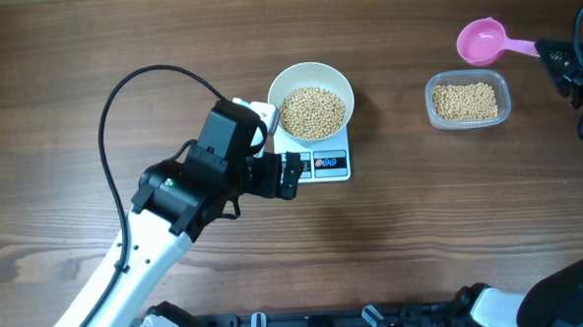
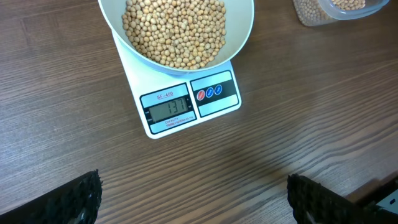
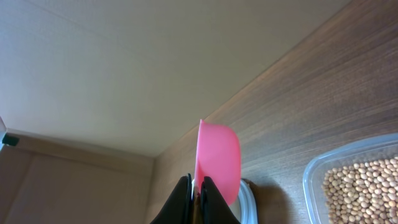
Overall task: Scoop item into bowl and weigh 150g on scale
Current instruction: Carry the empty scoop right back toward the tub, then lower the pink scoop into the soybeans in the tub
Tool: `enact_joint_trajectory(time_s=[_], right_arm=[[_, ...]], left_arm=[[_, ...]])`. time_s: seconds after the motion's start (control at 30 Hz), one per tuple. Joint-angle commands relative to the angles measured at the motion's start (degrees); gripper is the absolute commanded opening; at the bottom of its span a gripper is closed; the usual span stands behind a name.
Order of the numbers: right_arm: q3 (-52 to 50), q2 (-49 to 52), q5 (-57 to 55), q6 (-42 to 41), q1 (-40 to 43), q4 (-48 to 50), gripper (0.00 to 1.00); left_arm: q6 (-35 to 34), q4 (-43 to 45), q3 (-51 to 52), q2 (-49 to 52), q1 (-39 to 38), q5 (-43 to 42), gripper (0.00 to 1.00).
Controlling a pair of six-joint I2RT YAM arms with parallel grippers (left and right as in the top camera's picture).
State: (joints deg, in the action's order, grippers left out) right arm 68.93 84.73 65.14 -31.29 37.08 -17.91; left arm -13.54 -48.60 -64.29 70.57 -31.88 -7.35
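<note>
Right gripper (image 3: 196, 186) is shut on the handle of the empty pink scoop (image 3: 219, 158), parked just beyond the clear supply tub (image 1: 503, 80), probably so more can be fetched if the weight falls short. Left gripper (image 2: 196, 199) hovers wide open and empty over the desk (image 2: 280, 143) just in front of the scale (image 2: 214, 102), seemingly to give its camera the display, while the white bowl (image 2: 244, 34) sits on the scale heaped with soybeans (image 2: 174, 31).

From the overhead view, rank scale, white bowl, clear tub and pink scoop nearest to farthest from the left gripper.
1. scale, beside it
2. white bowl, on the scale
3. clear tub, right side
4. pink scoop, far right corner
</note>
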Motion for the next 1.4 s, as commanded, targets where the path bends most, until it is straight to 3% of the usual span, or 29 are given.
enact_joint_trajectory(time_s=[0.0,0.43,0.8,1.2,1.37], right_arm=[[1.1,-0.7,1.1,-0.4,0.0,0.3,0.04],[1.1,-0.7,1.0,-0.3,0.0,0.3,0.04],[1.1,-0.7,-6.7,-0.2,0.0,0.3,0.04],[1.1,-0.7,-19.8,14.5,-0.4,-1.3,0.04],[1.1,-0.7,-28.4,23.5,-3.7,-7.2,0.04]], left_arm=[[1.2,0.0,0.2,0.0,-0.3,0.5,1.0],[1.2,0.0,0.2,0.0,-0.3,0.5,1.0],[1.2,0.0,0.2,0.0,-0.3,0.5,1.0],[1.2,0.0,0.2,0.0,-0.3,0.5,1.0],[1.2,0.0,0.2,0.0,-0.3,0.5,1.0]])
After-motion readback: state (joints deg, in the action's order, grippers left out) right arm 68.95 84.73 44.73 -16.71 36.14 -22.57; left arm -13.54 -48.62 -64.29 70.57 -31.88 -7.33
